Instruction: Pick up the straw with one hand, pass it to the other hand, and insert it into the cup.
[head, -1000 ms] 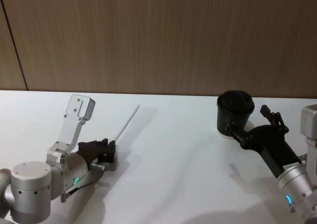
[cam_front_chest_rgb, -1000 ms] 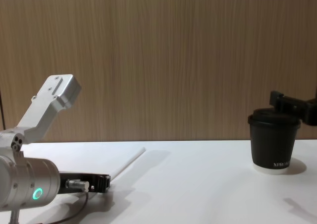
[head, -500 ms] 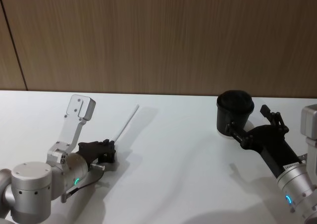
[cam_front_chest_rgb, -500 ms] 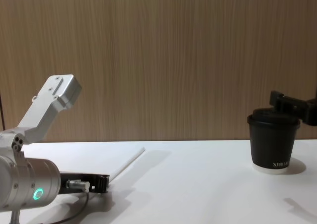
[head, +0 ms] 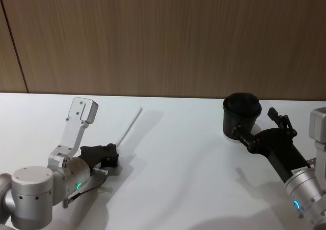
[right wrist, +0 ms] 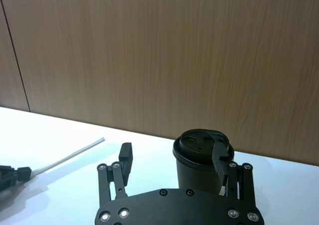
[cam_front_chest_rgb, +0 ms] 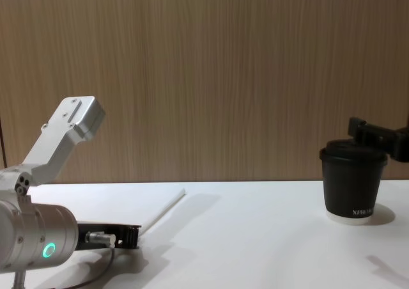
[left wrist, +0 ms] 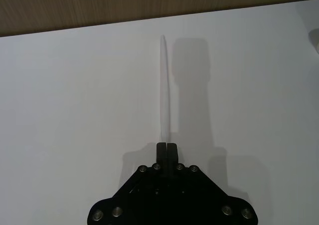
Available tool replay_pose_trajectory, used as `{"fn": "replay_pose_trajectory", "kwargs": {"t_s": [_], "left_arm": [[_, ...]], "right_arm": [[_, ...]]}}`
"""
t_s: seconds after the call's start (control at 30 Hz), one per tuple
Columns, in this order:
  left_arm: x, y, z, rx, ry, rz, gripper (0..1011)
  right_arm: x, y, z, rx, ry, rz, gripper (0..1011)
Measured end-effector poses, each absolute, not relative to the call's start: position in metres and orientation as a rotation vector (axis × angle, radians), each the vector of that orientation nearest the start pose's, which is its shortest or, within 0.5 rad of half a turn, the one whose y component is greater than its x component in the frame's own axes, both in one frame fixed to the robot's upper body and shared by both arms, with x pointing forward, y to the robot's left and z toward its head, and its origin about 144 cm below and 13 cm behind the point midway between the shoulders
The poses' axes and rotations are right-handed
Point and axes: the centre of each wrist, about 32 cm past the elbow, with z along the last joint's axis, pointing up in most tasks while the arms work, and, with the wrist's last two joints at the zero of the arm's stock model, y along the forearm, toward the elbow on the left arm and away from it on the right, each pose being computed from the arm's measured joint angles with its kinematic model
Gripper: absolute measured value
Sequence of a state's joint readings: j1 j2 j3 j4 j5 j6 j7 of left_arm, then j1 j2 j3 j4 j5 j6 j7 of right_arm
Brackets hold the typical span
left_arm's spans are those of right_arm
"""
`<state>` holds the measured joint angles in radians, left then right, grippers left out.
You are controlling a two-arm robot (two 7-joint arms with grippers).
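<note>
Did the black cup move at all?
No. The cup stays put, at the same spot against the wooden wall behind it.

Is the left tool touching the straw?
Touching. The left wrist view shows the left tool shut on the near end of the straw.

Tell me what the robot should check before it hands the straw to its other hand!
1. Left gripper shut on the near end of the straw: ok.
2. Straw straight, not bent: ok.
3. Right gripper open, fingers spread to take it: ok.
4. Right gripper clear of the cup: cannot tell, it sits very close beside it.
5. Cup upright on the table with its lid on: ok.
6. Lid hole wide enough for the straw: cannot tell.
</note>
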<state>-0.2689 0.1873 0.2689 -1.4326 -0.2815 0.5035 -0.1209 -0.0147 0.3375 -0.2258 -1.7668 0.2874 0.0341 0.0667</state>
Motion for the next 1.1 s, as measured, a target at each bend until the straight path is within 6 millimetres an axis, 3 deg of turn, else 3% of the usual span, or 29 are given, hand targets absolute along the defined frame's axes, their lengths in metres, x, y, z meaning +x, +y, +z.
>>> {"fn": "replay_pose_trajectory", "kwargs": {"t_s": [0.7, 1.1], "left_arm": [[0.525, 0.206, 1.180, 0.322, 0.305, 1.177, 0], [0.522, 0.204, 1.192, 0.306, 0.190, 1.147, 0]], "right_arm": [[0.443, -0.237, 1.189, 0.026, -0.075, -1.229, 1001], [0.443, -0.237, 1.189, 0.026, -0.075, -1.229, 1001]]}}
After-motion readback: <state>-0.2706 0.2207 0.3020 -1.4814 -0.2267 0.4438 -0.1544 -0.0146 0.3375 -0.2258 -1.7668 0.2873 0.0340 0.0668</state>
